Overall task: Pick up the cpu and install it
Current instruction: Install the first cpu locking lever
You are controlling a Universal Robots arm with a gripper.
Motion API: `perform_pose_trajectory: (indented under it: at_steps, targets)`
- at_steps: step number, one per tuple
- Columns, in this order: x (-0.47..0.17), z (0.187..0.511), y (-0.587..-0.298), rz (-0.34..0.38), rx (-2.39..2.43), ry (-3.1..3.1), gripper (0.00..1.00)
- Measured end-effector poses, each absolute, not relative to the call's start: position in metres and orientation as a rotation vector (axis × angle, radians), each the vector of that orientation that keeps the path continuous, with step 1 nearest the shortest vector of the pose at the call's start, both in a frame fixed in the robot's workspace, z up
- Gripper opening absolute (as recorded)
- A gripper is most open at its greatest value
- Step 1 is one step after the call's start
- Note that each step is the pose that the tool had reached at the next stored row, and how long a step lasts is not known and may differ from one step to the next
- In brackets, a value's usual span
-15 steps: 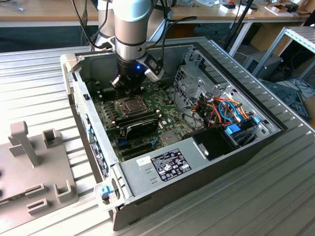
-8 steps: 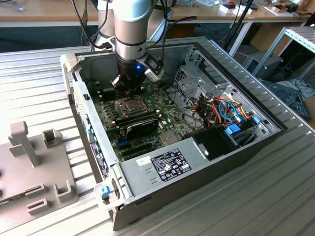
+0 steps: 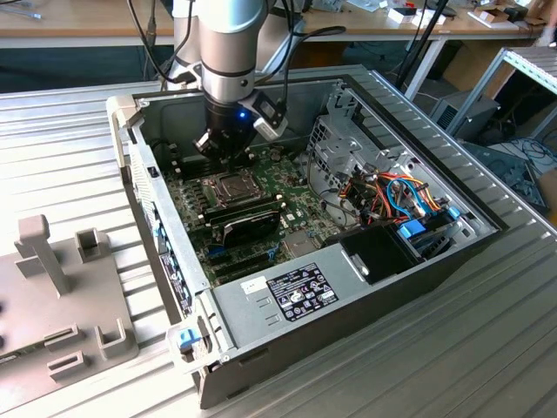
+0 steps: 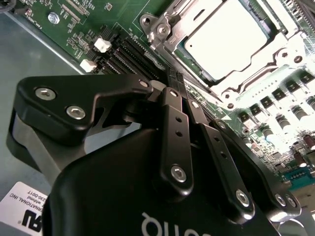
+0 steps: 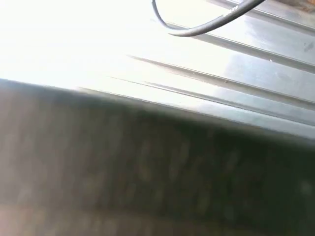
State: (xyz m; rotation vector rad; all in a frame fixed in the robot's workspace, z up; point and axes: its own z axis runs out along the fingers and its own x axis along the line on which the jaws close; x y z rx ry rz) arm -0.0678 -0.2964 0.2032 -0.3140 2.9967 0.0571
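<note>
The open computer case (image 3: 383,287) lies on a ribbed metal table (image 3: 487,348), its green motherboard (image 3: 287,187) exposed, with the drive cage and a bundle of coloured cables (image 3: 400,196) toward the exterior view's right and a black oblong module (image 3: 248,225) just in front of the socket. The arm (image 3: 228,52) reaches down into the case, and the gripper (image 3: 219,150) hangs low over the board at the far edge of the socket (image 3: 228,185), close to it but, as far as I can judge, not touching. In the second wrist view the gripper's two fingers (image 4: 173,105) are pressed together with nothing between them, their tips just short of the socket's metal frame (image 4: 165,30). The cpu (image 4: 225,40) already lies flat inside that frame, its silvery-grey top facing up and its edges looking parallel to the frame's opening, so the placing seems done and the work in hand is the seating. To do that well, I judge the chip must sit level with no corner riding on the frame, and any contact from the closed fingertips should be light and straight down, never sideways, since the contacts beneath are delicate. The hinged frame and its screws (image 4: 161,29) leave little room, so the fingers should keep off them and off the small connectors (image 4: 102,45) nearby.
</note>
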Motion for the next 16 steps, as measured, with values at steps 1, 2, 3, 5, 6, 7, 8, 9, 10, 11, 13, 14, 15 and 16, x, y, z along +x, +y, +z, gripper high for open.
perform_pose_trajectory:
  at_steps: [1, 2, 3, 5, 6, 7, 8, 9, 10, 11, 13, 14, 15, 16]
  targets:
    - [-0.0678, 0.2032, -0.2957, 0.054, -0.314, 2.997, 0.11]
    - [-0.0678, 0.2032, -0.2952, 0.052, -0.314, 2.997, 0.11]
    - [-0.0678, 0.2032, -0.2951, 0.050, -0.315, 2.997, 0.11]
    - [-0.0678, 0.2032, -0.2950, 0.049, -0.315, 2.997, 0.11]
    - [-0.0678, 0.2031, -0.2951, 0.050, -0.314, 2.997, 0.11]
    - [-0.0677, 0.2030, -0.2950, 0.051, -0.314, 2.997, 0.11]
    - [-0.0677, 0.2030, -0.2951, 0.050, -0.314, 2.997, 0.11]
    - [-0.0678, 0.2032, -0.2953, 0.049, -0.315, 2.997, 0.11]
    - [-0.0678, 0.2032, -0.2953, 0.049, -0.315, 2.997, 0.11]
    - [-0.0678, 0.2032, -0.2953, 0.049, -0.315, 2.997, 0.11]
    - [-0.0678, 0.2036, -0.2954, 0.049, -0.315, 2.998, 0.11]
    - [-0.0678, 0.2045, -0.2954, 0.049, -0.314, 2.998, 0.11]
    - [-0.0678, 0.2052, -0.2953, 0.049, -0.314, 2.997, 0.11]
    - [-0.0678, 0.2059, -0.2953, 0.049, -0.314, 2.997, 0.11]
